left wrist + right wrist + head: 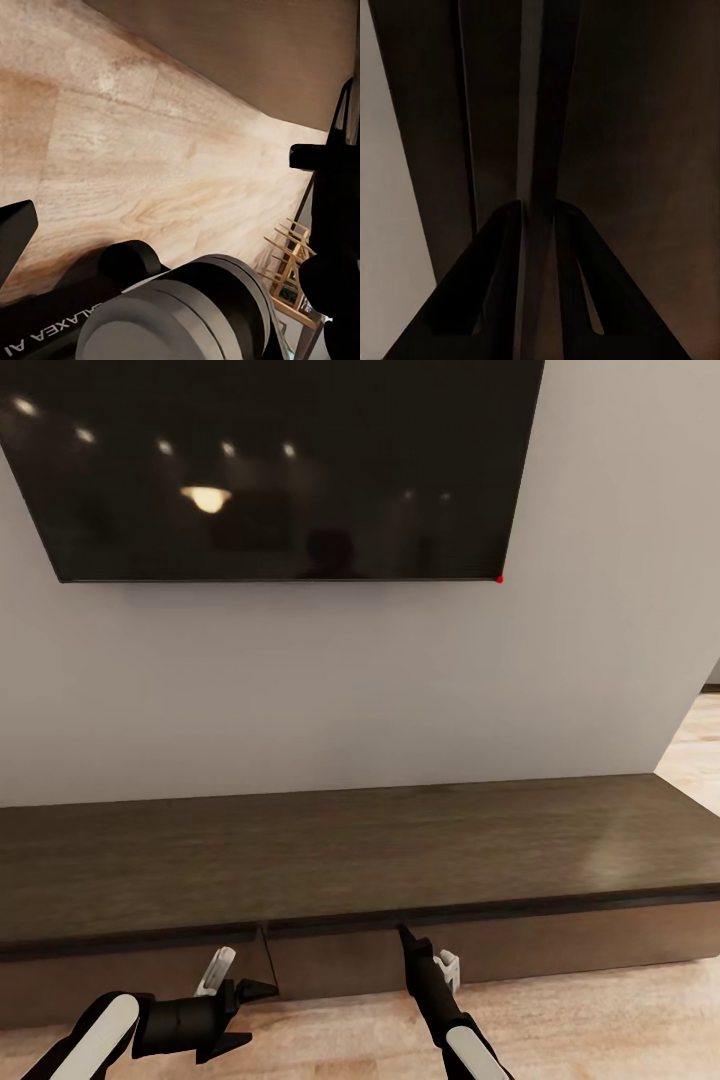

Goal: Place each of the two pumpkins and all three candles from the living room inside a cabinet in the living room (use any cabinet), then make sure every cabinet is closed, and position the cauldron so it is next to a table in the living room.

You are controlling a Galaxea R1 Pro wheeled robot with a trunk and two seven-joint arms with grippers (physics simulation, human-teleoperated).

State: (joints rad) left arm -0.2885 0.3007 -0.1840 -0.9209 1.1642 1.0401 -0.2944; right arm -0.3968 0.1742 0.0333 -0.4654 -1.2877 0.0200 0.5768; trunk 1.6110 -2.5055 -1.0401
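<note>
Living-room wall, TV [280, 460] above cabinet [350, 850] | your right claw [404, 933] pressed together, tip at the drawer seam | left claw [250, 1015] spread, low near floor [620, 1010] | risk: tip slips off the handle-less front.

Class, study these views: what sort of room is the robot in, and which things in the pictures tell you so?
Most likely a living room. A large dark TV screen hangs on a plain wall above a long low dark-brown cabinet, and the floor is pale wood.
</note>
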